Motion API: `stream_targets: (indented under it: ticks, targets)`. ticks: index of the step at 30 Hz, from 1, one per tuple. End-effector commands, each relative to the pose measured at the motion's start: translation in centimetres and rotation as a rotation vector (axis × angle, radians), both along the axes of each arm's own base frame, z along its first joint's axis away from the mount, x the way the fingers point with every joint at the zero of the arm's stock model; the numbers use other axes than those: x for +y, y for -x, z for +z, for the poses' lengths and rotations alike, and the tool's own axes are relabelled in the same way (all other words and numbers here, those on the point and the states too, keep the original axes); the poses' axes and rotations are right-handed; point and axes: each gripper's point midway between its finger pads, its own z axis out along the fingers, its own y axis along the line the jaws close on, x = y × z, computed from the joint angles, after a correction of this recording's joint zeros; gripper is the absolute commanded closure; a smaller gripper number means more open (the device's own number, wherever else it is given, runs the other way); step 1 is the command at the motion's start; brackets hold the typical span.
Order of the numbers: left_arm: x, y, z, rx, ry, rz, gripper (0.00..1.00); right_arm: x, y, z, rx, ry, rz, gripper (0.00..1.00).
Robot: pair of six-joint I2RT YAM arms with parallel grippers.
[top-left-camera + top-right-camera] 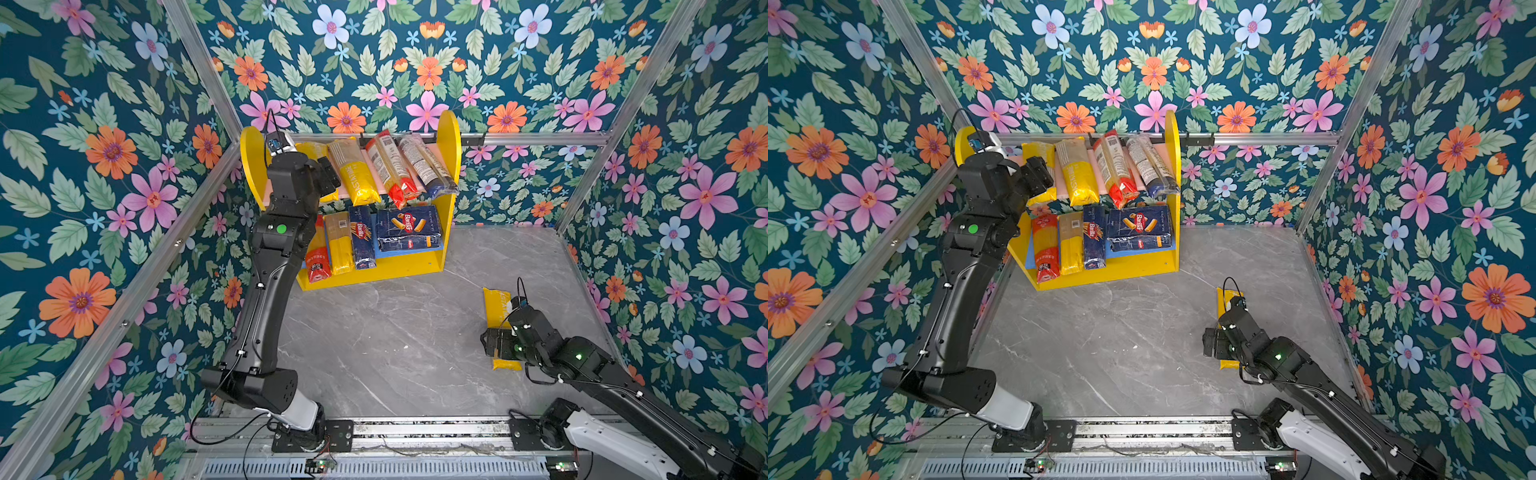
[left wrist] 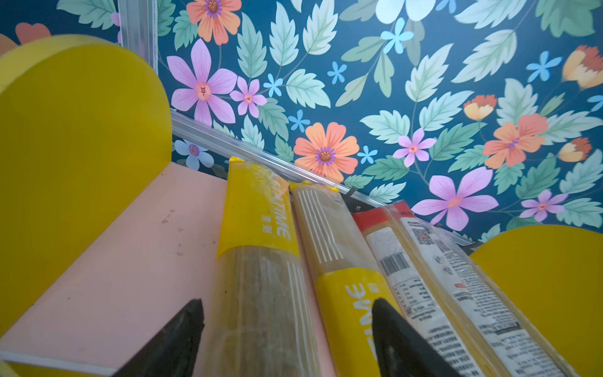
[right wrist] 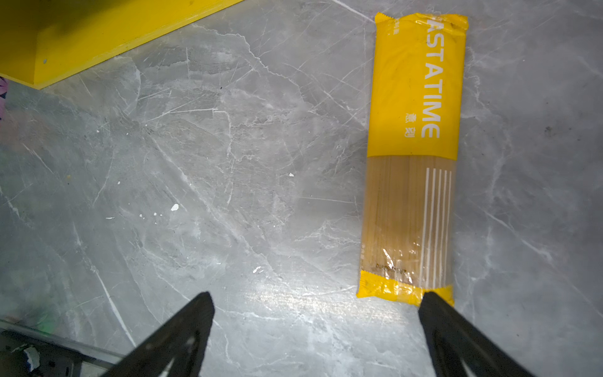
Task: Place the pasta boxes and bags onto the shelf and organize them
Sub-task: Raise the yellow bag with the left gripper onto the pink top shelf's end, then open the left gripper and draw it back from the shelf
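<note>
Left pincer (image 2: 287,301): jaws well apart, holding nothing. They straddle a yellow bag (image 2: 261,277) lying on the pink board (image 2: 140,248) of the shelf (image 1: 451,137). One finger (image 2: 391,326) hangs over the next bag (image 2: 346,293); contact cannot be told.

Right pincer (image 3: 316,298): jaws wide, empty, low over the worktop (image 3: 228,163). One fingertip (image 3: 434,303) overlaps a corner of the loose bag (image 3: 414,147); whether it touches, cannot tell.

Loose bag: slim, flat, glossy plastic with yellow ends and a clear middle showing spaghetti. It lies on grey marbled stone, well apart from the shelf.

Pink board: four bags side by side, ends overhanging the front.

Blue board (image 1: 411,252): red bag (image 1: 318,266), yellow pack (image 1: 338,243), narrow box (image 1: 361,239), wide box (image 1: 409,228).

The left arm (image 1: 270,266) covers the shelf's left side in both top views.
</note>
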Motion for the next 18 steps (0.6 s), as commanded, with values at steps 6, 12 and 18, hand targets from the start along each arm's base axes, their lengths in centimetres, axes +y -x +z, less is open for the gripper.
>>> stream_targets:
  ticks: [6, 12, 18]
  targets:
    - [-0.5, 2.9, 0.7, -0.029, 0.069, -0.052, 0.15, -0.3, -0.8, 0.5, -0.025, 0.020, -0.012, 0.01]
    - [-2.4, 7.9, -3.5, -0.012, 0.112, -0.098, 0.09, -1.1, -1.9, -1.1, 0.054, -0.035, -0.067, 0.01]
    - [-6.4, 12.1, -10.4, 0.082, 0.067, -0.195, 0.06, -1.9, -2.9, -3.2, 0.119, -0.017, -0.111, 0.01]
